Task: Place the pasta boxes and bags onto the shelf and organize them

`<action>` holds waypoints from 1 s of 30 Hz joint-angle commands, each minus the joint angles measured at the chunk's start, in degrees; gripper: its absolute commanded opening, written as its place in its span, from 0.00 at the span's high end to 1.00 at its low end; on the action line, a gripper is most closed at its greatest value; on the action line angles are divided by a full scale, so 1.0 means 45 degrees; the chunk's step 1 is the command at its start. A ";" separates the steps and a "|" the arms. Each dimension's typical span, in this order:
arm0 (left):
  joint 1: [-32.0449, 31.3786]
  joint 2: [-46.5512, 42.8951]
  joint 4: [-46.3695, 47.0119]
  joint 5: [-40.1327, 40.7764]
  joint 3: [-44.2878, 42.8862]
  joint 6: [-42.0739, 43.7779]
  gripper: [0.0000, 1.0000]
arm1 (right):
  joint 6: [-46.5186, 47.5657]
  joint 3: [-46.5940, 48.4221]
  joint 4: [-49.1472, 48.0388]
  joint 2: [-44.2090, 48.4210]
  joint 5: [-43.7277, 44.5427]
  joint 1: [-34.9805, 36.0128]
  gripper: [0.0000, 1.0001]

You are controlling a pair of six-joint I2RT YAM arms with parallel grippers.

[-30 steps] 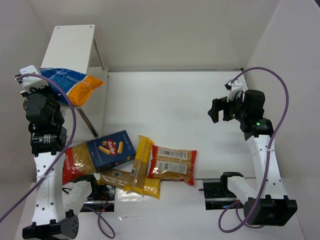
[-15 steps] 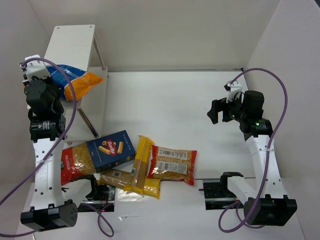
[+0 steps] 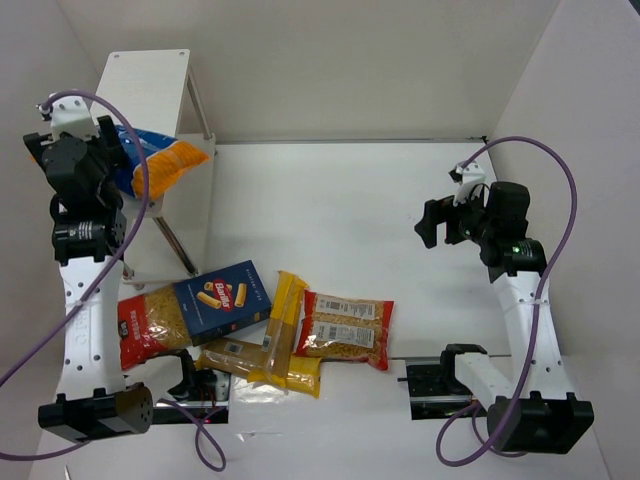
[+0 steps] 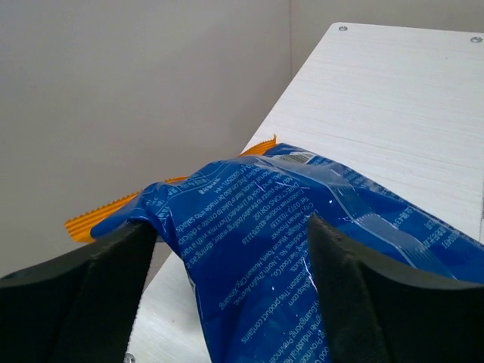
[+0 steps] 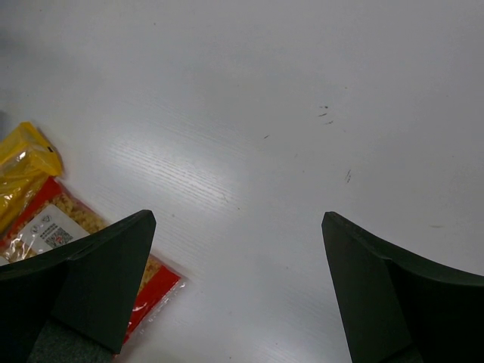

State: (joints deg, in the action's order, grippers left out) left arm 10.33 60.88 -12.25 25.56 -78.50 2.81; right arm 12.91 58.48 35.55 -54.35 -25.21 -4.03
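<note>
A crinkly blue bag [image 4: 302, 249] with an orange end [image 3: 172, 160] lies on a pale board of the shelf [image 4: 401, 113]. My left gripper [image 4: 234, 249] is open, its fingers wide on either side of the bag's blue end. In the top view the left gripper [image 3: 112, 152] sits beside the shelf [image 3: 145, 85]. On the table lie the blue pasta box [image 3: 225, 297], two red-trimmed bags [image 3: 150, 325] [image 3: 345, 328] and yellow spaghetti packs [image 3: 280, 330]. My right gripper [image 3: 440, 222] hangs open over bare table, holding nothing.
The shelf's thin metal legs [image 3: 178, 250] slant down near the pile. White walls close in the table on the left, back and right. In the right wrist view a red-trimmed bag [image 5: 53, 219] and a yellow pack [image 5: 23, 162] lie at the left edge.
My left gripper carried the blue bag further onto the shelf board, then opened and let it go. The right arm has stayed still.
</note>
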 commanded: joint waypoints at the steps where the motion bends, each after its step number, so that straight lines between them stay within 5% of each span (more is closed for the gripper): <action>1: 0.0068 0.0278 0.0009 0.0120 -0.1478 0.0099 0.11 | -0.0114 -0.0085 -0.0127 0.0261 -0.0237 -0.0178 0.00; 12: 0.0068 0.0515 -0.1592 -0.0034 -0.3980 0.0099 0.00 | -0.0114 -0.0202 -0.0127 0.0495 -0.0354 -0.0178 0.00; 16: 0.0068 0.0260 -0.3346 -0.3476 -0.5248 0.0292 0.00 | -0.0114 -0.0202 -0.0127 0.0612 -0.0354 -0.0295 0.00; 22: 0.0068 0.1020 -0.8653 -0.8818 -0.6968 0.2049 0.00 | -0.0114 -0.0319 -0.0009 0.0846 -0.0607 -0.0704 0.00; 30: 0.0068 0.1764 -0.9953 -0.9315 -0.5860 0.3165 0.02 | -0.0231 -0.0319 0.0108 0.0847 -0.0959 -0.1212 0.00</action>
State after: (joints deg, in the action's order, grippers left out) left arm 10.48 67.24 -53.04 -13.26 -107.46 13.82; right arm 12.67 57.49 35.70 -51.55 -27.81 -8.34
